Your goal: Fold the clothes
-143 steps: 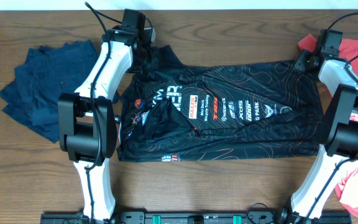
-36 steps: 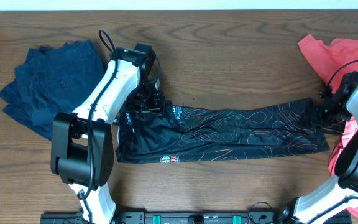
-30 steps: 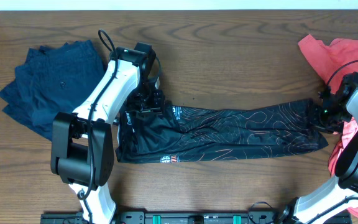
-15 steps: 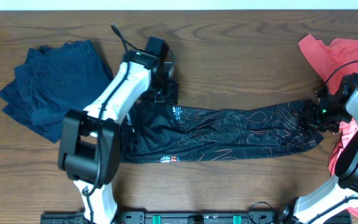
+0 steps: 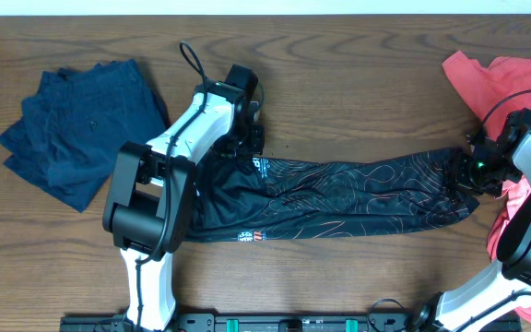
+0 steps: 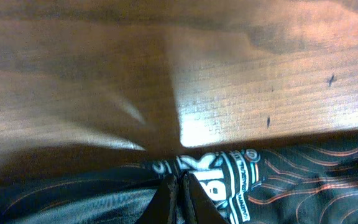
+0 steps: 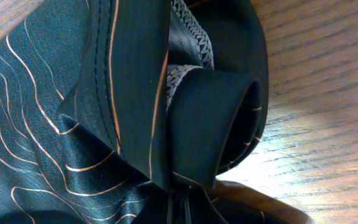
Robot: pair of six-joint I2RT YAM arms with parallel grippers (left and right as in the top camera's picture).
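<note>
Black jersey (image 5: 358,189) lies long axis left-right; left end effector (image 6: 179,186), right end effector (image 7: 178,202) each clamp one end.

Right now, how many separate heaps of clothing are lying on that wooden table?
3. A navy-blue heap at far left, a black jersey with thin orange lines folded lengthwise across the middle, and coral-pink shirts at the right edge. Each heap may hide more garments.

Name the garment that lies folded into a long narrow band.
The black jersey with orange contour lines, mid-table; the navy pile and coral shirts lie in heaps.
</note>
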